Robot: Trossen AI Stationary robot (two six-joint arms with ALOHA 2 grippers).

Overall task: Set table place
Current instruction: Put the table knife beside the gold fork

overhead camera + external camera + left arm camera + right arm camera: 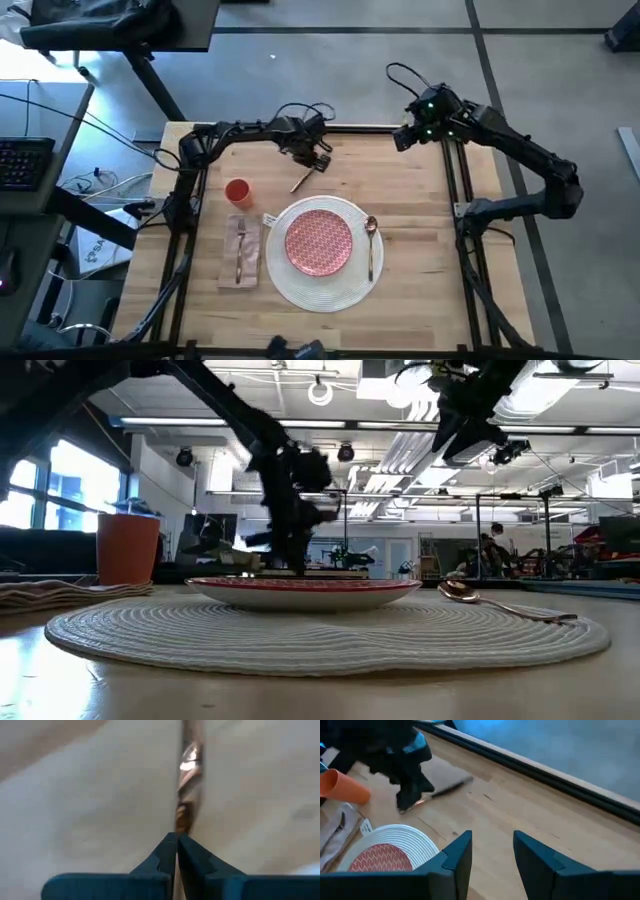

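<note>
Pinched near its end by the left gripper (177, 840), the knife (303, 181) looks thin, stiff, slippery.

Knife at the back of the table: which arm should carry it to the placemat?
Left. The left gripper is already shut on the knife, just behind the placemat. The right gripper hangs open at the back edge, holding nothing.

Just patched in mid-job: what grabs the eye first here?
The left tool is shut on a gold knife on bare wood behind the pink plate. That plate sits on the white placemat, spoon at its right. The right tool hangs open over the far edge.
</note>
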